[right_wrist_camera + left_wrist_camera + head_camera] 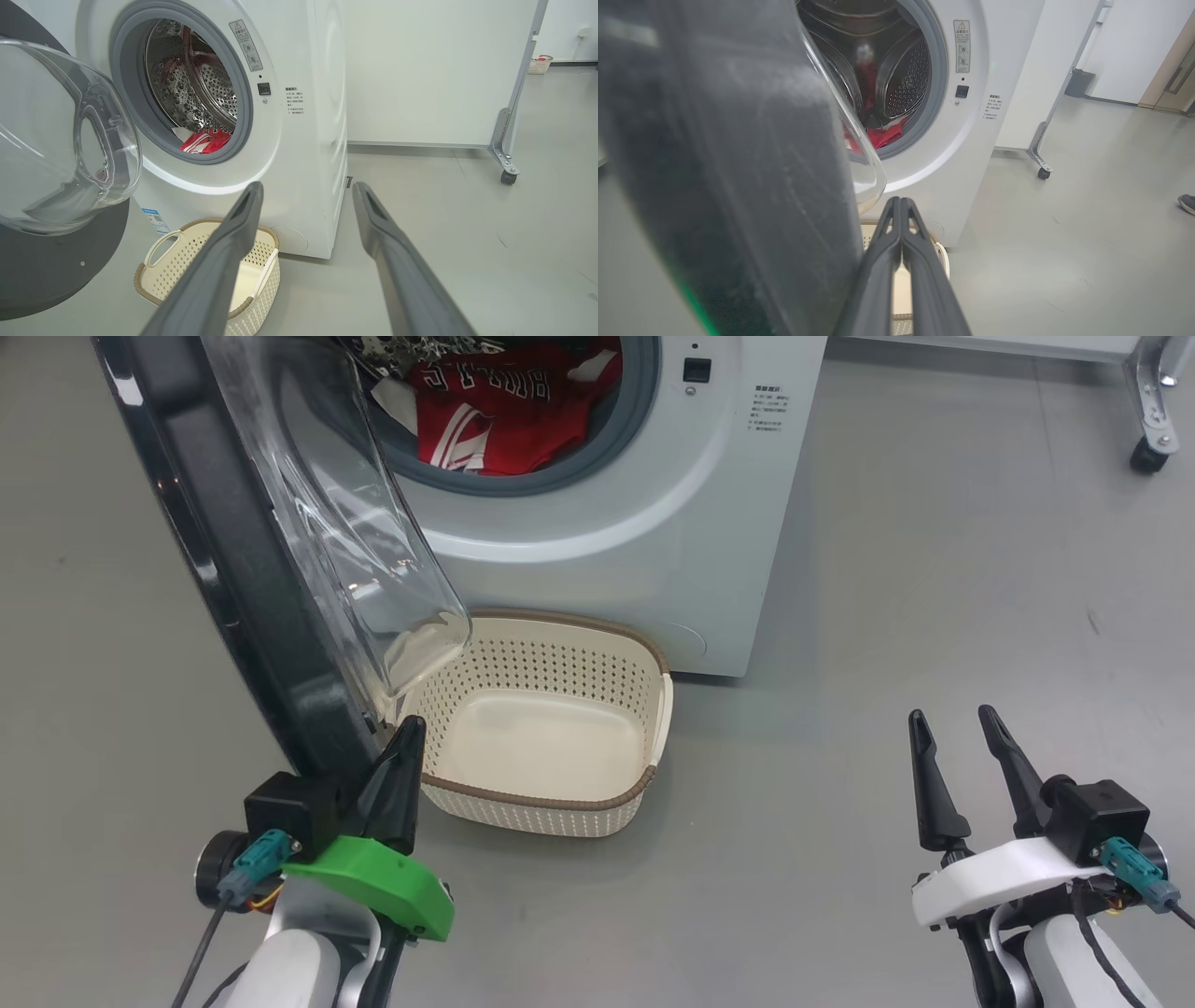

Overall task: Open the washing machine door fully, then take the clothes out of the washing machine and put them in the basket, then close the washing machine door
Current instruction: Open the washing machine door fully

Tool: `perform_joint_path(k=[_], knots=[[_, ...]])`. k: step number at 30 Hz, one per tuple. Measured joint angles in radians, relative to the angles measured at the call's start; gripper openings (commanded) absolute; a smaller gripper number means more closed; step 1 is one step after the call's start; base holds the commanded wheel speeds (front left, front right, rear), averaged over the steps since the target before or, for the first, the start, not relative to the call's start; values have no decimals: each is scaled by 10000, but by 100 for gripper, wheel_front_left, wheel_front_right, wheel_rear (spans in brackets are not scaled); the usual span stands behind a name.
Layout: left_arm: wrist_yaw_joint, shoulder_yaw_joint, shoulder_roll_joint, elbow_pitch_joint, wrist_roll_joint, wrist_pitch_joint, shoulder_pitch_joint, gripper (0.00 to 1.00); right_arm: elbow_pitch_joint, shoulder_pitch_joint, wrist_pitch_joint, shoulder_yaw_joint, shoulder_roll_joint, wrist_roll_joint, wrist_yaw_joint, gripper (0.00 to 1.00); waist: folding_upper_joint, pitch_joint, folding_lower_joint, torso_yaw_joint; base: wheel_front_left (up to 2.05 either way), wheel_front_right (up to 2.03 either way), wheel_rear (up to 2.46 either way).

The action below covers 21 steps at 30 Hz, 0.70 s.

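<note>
The washing machine door [233, 569] stands open, its rim just beside the clenched left gripper [411, 726]. The right gripper [954, 719] is released over the grey floor [840, 663].

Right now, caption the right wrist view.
Open right gripper faces washer: door open, red clothes inside, basket below.

grey floor [934, 569], wheeled white partition [420, 70], shoe [1186, 204]
</note>
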<state>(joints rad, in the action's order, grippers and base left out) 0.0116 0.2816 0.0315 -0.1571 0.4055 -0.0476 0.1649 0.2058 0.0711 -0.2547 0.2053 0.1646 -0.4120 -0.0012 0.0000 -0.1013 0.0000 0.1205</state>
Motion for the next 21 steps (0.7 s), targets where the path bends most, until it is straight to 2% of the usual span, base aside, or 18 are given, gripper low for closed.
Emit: perform_joint_path(k=[21], knots=[[299, -909, 105, -232, 474, -384, -370, 0, 125, -229, 0, 107, -81, 201, 207, 100, 0, 219, 0, 1204, 0, 0, 0]])
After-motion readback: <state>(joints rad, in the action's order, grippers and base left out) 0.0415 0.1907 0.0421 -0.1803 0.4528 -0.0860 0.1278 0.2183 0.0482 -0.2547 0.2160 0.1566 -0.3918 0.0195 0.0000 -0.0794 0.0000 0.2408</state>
